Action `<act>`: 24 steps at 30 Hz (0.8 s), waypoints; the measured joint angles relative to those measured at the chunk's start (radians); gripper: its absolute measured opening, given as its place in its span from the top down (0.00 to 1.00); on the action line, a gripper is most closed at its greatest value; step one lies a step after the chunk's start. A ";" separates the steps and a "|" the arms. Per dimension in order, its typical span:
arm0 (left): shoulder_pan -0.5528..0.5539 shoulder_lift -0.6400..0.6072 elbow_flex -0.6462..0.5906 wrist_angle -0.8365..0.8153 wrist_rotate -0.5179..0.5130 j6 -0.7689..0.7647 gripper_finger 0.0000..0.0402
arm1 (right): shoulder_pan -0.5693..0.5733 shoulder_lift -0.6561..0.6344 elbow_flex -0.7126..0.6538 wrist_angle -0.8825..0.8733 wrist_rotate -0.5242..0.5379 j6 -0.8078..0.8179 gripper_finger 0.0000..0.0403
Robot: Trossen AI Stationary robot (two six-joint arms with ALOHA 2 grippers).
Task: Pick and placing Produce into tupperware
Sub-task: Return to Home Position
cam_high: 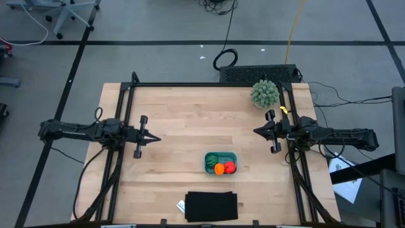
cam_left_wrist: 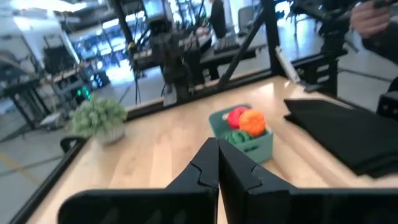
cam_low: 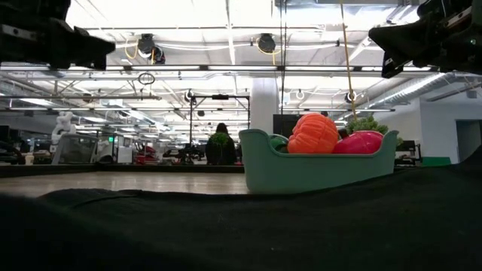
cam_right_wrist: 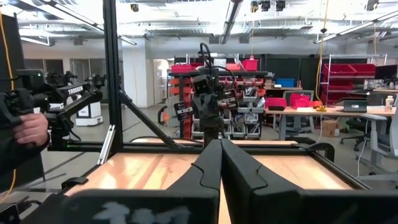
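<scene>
The tupperware (cam_high: pixel 228 155) is teal; the watermelon (cam_high: pixel 212 161) is dark green and striped, the ball (cam_high: pixel 219 168) orange, the tomato (cam_high: pixel 230 167) red. The potted plant (cam_high: pixel 264 93) is pale green, the mat (cam_high: pixel 211 206) plain black, the surface (cam_high: pixel 190 114) light wood grain.

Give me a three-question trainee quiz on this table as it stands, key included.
1. True or false: the left gripper is holding the orange ball.
2. How many produce pieces lie in the teal container? A) one B) two C) three
3. Fill in: the green potted plant stands nearest the ___.
Key: 1 false; 2 C; 3 right gripper.
</scene>
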 joint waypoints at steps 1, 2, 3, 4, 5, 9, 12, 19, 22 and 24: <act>0.002 0.000 0.000 -0.013 -0.009 -0.009 1.00 | 0.000 0.000 0.000 -0.004 0.000 0.000 1.00; 0.004 0.000 0.000 -0.024 -0.017 -0.015 1.00 | 0.000 0.000 0.000 -0.011 0.000 0.000 1.00; 0.005 0.000 0.000 -0.036 -0.021 -0.017 1.00 | 0.000 0.000 0.000 -0.020 0.000 0.000 1.00; 0.005 0.000 0.000 -0.049 -0.022 -0.016 1.00 | 0.000 0.001 0.000 -0.029 0.000 -0.001 1.00; 0.004 0.000 0.000 -0.062 -0.023 -0.017 1.00 | 0.000 0.001 0.000 -0.035 0.000 -0.002 1.00; 0.004 0.000 0.000 -0.098 -0.044 -0.014 1.00 | 0.000 0.001 0.000 -0.050 -0.002 -0.003 1.00; 0.004 0.000 0.000 -0.122 -0.083 -0.011 1.00 | 0.000 0.001 0.000 -0.050 -0.002 -0.006 1.00; 0.003 0.000 0.000 -0.150 -0.099 -0.041 1.00 | 0.000 0.001 0.000 -0.050 -0.001 -0.010 1.00; 0.003 0.003 0.000 -0.152 -0.099 -0.049 1.00 | 0.000 0.001 0.000 -0.050 -0.001 -0.010 1.00; 0.003 0.003 0.000 -0.153 -0.099 -0.049 0.99 | 0.000 0.001 0.000 -0.050 -0.001 -0.011 1.00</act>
